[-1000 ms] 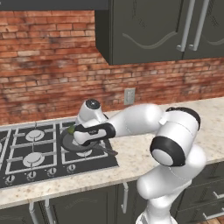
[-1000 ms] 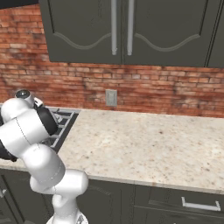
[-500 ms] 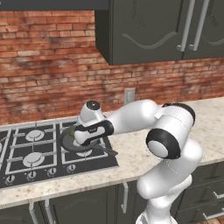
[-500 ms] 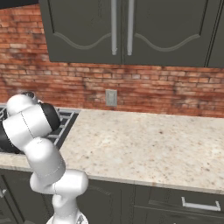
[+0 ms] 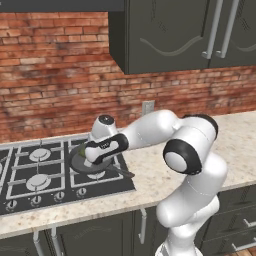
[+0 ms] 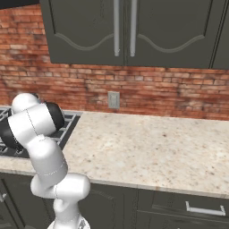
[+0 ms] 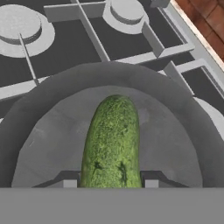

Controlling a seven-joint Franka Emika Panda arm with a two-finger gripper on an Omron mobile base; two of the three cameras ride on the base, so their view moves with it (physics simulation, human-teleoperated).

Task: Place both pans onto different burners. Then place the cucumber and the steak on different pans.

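Holding cucumber [image 7: 113, 140] lengthwise between fingertips [image 7: 151, 183], tool [image 5: 86, 156] clamped on it, low over pan [image 7: 52, 131]. Judged reason: lowering to release inside pan.
Pan: sits on cooktop [image 5: 35, 172] right-hand burner, handle [image 5: 122, 172] toward worktop [image 6: 147, 143]. Contents: cucumber within rim; contact with pan floor cannot tell. Steak, second pan: unseen.

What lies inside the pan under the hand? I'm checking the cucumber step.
A bright green elongated cucumber lies over the round dark grey pan, between the fingers. Whether it touches the pan floor is hidden.
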